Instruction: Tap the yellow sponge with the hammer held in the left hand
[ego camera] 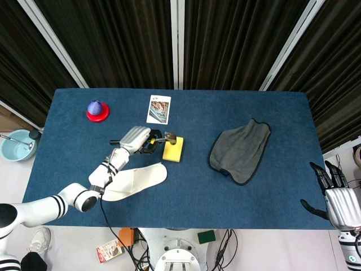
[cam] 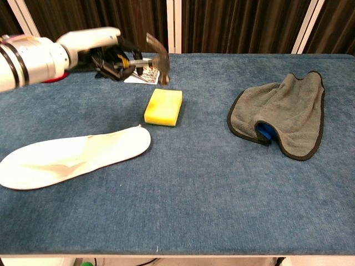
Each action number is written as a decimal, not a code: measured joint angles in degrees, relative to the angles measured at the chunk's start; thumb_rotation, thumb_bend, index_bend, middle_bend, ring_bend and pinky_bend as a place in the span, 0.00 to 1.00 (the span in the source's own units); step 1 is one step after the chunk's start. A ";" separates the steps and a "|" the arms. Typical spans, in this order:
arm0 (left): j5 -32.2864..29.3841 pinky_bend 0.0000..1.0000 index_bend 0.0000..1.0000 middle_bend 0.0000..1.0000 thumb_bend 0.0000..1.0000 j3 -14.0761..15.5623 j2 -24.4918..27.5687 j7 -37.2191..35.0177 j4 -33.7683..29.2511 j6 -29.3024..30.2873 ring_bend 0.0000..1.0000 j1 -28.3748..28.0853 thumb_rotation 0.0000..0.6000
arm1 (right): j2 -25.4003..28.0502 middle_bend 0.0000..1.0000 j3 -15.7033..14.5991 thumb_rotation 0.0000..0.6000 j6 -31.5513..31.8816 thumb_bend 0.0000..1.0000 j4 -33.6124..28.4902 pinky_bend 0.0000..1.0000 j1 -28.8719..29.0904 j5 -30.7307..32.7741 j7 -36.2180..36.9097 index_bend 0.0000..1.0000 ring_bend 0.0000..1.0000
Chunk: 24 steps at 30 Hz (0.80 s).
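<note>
Blue cloth table, dark curtains behind, white uprights.

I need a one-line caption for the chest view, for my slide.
Left hand holds the hammer raised above the yellow sponge, not touching it.

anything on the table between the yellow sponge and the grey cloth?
Nothing. Between the yellow sponge and the grey cloth there is only bare blue table; both the chest and head views show it.
</note>
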 measured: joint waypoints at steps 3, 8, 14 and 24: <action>0.09 0.93 0.91 0.92 1.00 0.32 -0.36 0.79 0.13 -0.13 0.90 -0.04 1.00 | -0.17 0.15 -0.06 1.00 -0.34 0.15 0.16 0.11 0.05 0.09 0.19 0.03 0.00; -0.87 0.93 0.91 0.92 1.00 1.33 -3.90 2.58 3.78 -1.49 0.90 -0.59 1.00 | -0.29 0.15 -0.10 1.00 -0.92 0.15 0.39 0.11 0.15 0.47 0.38 0.03 0.00; -2.85 0.93 0.91 0.92 1.00 2.19 -8.42 5.35 9.39 -3.74 0.90 -1.49 1.00 | -0.18 0.15 -0.07 1.00 -1.16 0.15 0.40 0.11 0.21 0.54 0.37 0.03 0.00; -2.10 0.93 0.91 0.92 1.00 0.68 -2.58 3.17 3.22 1.73 0.89 1.22 1.00 | -0.01 0.15 0.32 1.00 0.04 0.15 0.49 0.11 -0.07 0.18 0.68 0.03 0.00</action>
